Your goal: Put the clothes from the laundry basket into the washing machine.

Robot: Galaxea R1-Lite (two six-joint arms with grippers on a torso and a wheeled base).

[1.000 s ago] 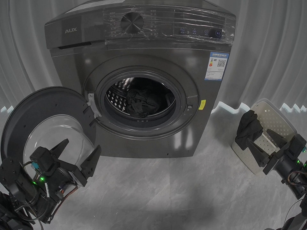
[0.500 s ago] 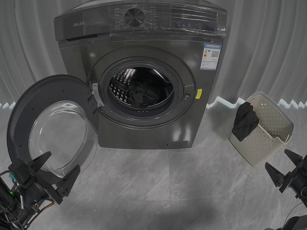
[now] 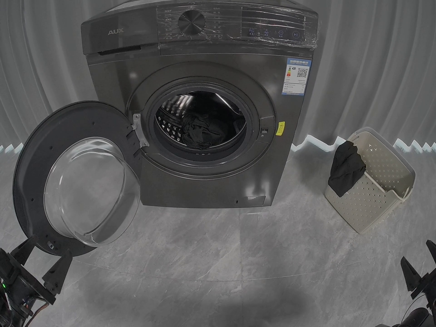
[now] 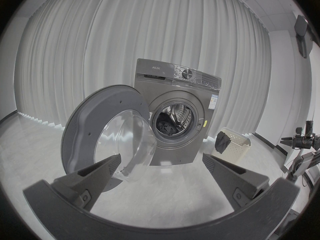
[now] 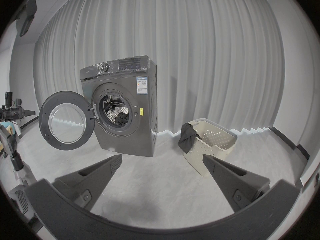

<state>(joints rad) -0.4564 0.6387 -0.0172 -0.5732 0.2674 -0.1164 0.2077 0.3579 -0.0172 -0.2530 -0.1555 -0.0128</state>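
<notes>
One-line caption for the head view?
Open washing machine door, dark clothes in drum; dark garment draped over laundry basket rim.

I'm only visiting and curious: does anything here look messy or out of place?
One dark garment hangs over the laundry basket's rim, half outside. Crinkled plastic film covers the washing machine's control panel.
</notes>
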